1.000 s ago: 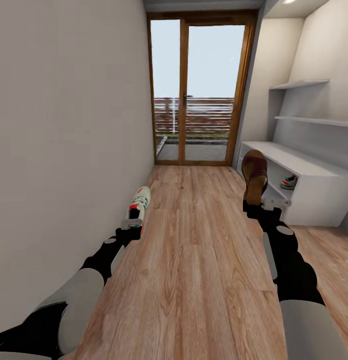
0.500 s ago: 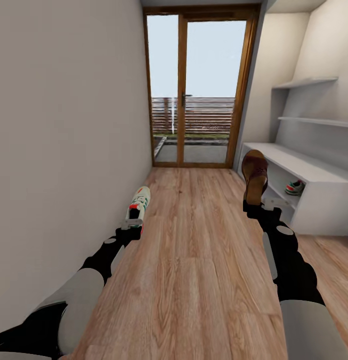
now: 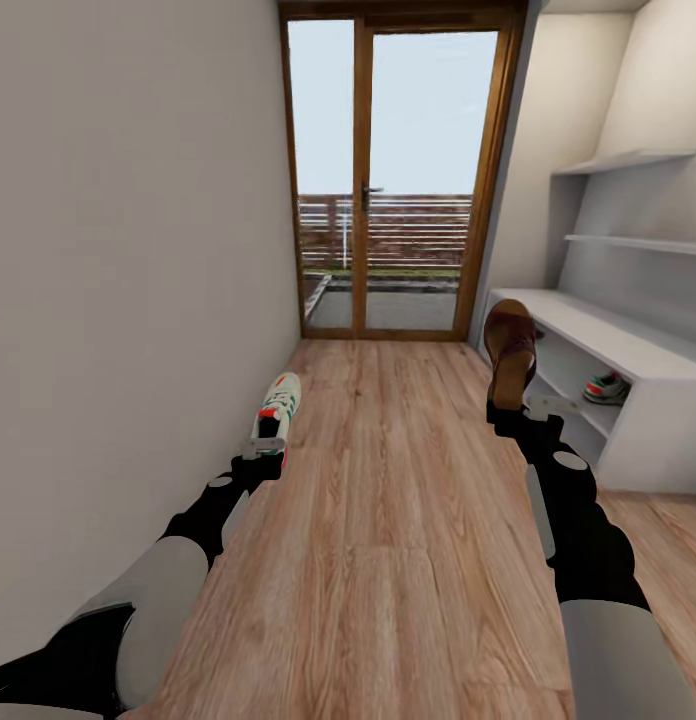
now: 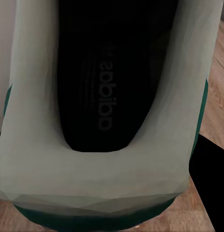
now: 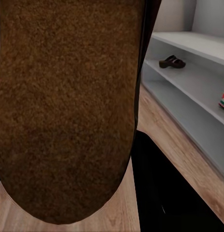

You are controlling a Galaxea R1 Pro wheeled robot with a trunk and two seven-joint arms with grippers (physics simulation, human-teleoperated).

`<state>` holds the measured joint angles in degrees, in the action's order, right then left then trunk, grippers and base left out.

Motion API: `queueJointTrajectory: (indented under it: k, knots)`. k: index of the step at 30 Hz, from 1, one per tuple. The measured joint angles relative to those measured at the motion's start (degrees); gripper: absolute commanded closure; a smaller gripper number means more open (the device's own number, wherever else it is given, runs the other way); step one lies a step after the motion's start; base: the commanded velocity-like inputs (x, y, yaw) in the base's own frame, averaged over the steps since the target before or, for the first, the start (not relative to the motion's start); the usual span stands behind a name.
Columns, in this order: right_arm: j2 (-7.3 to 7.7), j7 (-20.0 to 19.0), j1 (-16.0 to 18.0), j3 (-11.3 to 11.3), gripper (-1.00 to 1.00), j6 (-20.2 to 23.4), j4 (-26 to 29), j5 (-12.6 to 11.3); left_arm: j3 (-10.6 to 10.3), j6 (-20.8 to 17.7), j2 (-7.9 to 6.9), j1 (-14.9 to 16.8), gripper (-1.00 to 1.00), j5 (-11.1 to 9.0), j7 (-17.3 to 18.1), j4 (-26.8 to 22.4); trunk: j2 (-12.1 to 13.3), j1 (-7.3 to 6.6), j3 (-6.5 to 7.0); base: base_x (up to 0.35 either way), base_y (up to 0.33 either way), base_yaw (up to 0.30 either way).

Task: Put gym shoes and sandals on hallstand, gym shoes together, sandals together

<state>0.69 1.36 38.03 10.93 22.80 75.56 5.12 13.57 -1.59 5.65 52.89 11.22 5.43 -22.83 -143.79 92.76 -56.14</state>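
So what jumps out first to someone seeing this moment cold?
Each hand carries a shoe down the corridor: the left hand grips a white gym shoe near the left wall, and the right hand holds a brown sandal upright. To the right, the pale hallstand already has a second gym shoe in a shelf slot and another sandal on a shelf.

Pale grey hallstand (image 3: 628, 352) stood on the wood-plank corridor floor (image 3: 388, 520). One gym shoe (image 3: 607, 387) sat in a shelf slot. A sandal (image 5: 172, 62) lay on the same shelf.
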Motion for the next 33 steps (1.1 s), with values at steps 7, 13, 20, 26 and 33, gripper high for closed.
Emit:
queueJointTrajectory:
  k: [7,13,20,26,33]
  knots:
    - [0.00,0.0,0.0,0.0,1.00,0.0,-0.1,0.0,0.0,0.0,0.00,0.0,1.00,0.0,0.0,0.0,0.0,0.00,0.00,0.348,-0.001,0.000]
    - [0.00,0.0,0.0,0.0,1.00,0.0,0.0,0.0,0.0,0.0,0.00,0.0,1.00,0.0,0.0,0.0,0.0,0.00,0.00,0.348,0.000,0.000]
    - [0.00,0.0,0.0,0.0,1.00,0.0,-0.1,0.0,0.0,0.0,0.00,0.0,1.00,0.0,0.0,0.0,0.0,0.00,0.00,0.348,0.000,0.000]
    - [0.00,0.0,0.0,0.0,1.00,0.0,0.0,0.0,0.0,0.0,0.00,0.0,1.00,0.0,0.0,0.0,0.0,0.00,0.00,0.348,0.000,0.000]
    - [0.00,0.0,0.0,0.0,1.00,0.0,0.0,0.0,0.0,0.0,0.00,0.0,1.00,0.0,0.0,0.0,0.0,0.00,0.00,0.348,0.000,0.000]
